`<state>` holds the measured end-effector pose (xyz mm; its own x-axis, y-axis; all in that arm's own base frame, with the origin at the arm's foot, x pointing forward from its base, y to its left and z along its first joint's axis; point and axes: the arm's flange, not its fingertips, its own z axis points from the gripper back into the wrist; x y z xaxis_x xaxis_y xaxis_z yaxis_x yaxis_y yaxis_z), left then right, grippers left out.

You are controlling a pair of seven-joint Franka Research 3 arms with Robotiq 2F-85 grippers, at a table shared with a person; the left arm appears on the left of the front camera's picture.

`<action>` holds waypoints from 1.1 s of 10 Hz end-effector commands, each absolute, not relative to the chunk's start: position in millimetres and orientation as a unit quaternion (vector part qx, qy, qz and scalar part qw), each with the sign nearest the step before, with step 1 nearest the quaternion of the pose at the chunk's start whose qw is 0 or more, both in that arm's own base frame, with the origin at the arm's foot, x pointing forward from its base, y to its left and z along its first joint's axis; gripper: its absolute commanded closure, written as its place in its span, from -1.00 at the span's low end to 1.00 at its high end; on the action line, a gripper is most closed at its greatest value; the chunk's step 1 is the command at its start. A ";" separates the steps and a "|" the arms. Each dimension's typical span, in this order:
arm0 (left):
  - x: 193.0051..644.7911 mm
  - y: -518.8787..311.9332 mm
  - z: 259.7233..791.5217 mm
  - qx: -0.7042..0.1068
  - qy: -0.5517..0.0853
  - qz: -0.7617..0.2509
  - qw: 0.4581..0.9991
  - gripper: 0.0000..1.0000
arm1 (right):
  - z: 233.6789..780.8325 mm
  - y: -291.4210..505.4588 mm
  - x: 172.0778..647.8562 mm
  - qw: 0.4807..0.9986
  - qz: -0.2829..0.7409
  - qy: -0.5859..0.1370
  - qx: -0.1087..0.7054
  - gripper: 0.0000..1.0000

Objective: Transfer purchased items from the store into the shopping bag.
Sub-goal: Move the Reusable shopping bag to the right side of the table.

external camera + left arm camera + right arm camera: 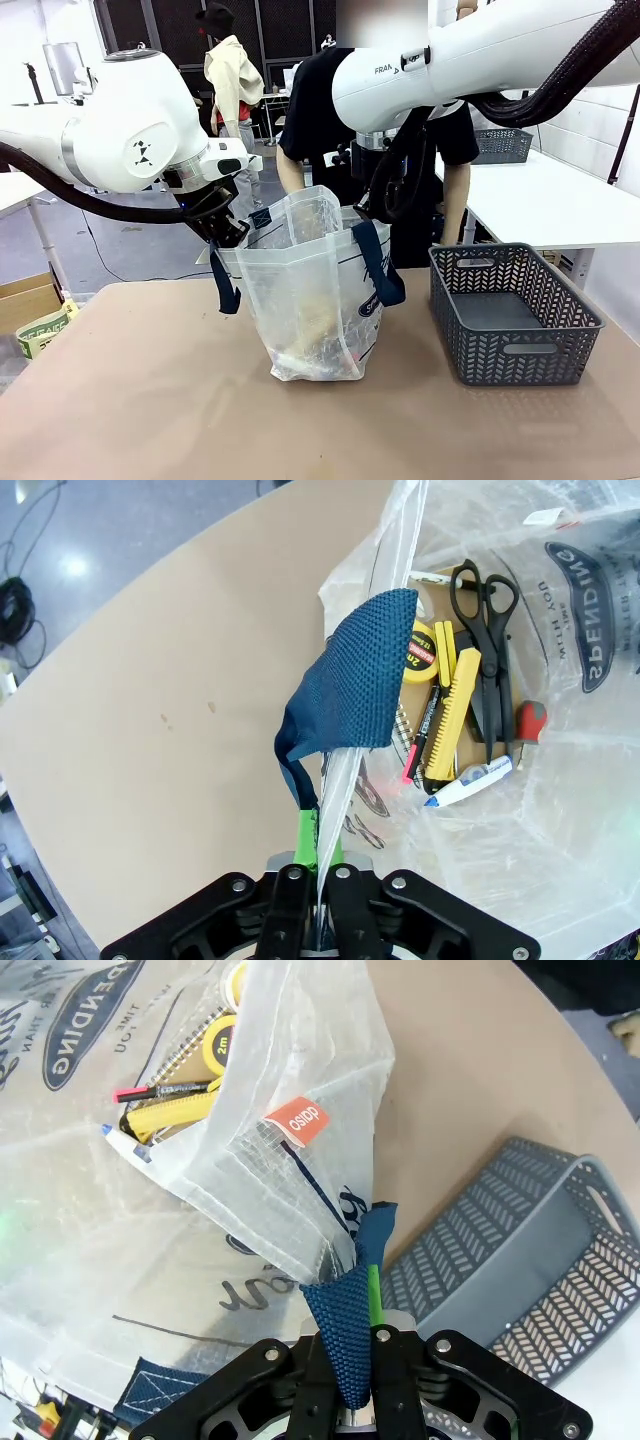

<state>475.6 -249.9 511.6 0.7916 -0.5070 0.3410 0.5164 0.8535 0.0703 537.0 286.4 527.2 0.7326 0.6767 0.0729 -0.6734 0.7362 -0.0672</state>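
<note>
- Shopping bag (315,300): upright at frame centre on bench (150,400); purchased items (470,680) inside.
- Left jaws: pinching shopping bag rim.
- Right jaws: pinching navy strap (345,1350).
- Store (510,310): lower right of frame.

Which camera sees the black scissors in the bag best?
The left wrist view: it looks down into the shopping bag, so the black scissors lie in plain sight, handles and blades. In the right wrist view and the front view, I cannot pick them out among the items seen through the bag's plastic.

bare tabletop (412,340) between bag (300,290) and basket (520,352)
</note>
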 end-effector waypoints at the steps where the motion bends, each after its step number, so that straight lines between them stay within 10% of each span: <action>1: 475.6 -249.4 511.7 -0.013 -0.176 -0.270 0.946 1.00 | 527.2 286.1 537.2 0.931 0.362 -0.047 -0.018 1.00; 11: 475.6 -249.4 511.7 -0.013 -0.176 -0.270 0.946 1.00 | 527.2 286.1 537.2 0.931 0.362 -0.047 -0.018 1.00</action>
